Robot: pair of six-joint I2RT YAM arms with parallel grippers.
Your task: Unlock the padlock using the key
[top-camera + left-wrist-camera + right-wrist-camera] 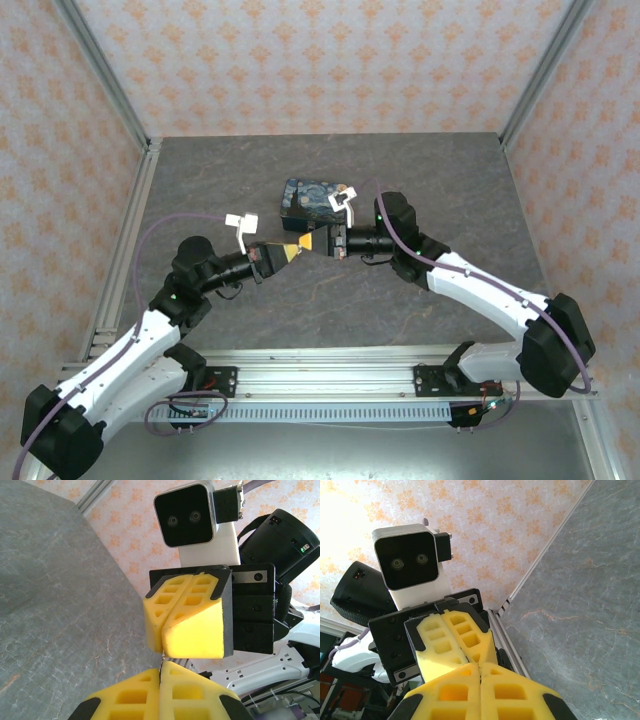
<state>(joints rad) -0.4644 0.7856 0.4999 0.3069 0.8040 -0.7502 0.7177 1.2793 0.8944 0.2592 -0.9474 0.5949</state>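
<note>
I count two arms — my left arm (130,350) and my right arm (480,290) — and two hands, the left hand (290,251) and the right hand (313,243), each with two yellow fingers (192,630), four in all. Two wrist cameras (187,515). One blue painted box (303,197), one tabletop (420,180).

A thin dark metal sliver (162,661) pokes out where the left gripper (160,674) and right gripper (162,649) meet tip to tip; what it belongs to is unclear.
</note>
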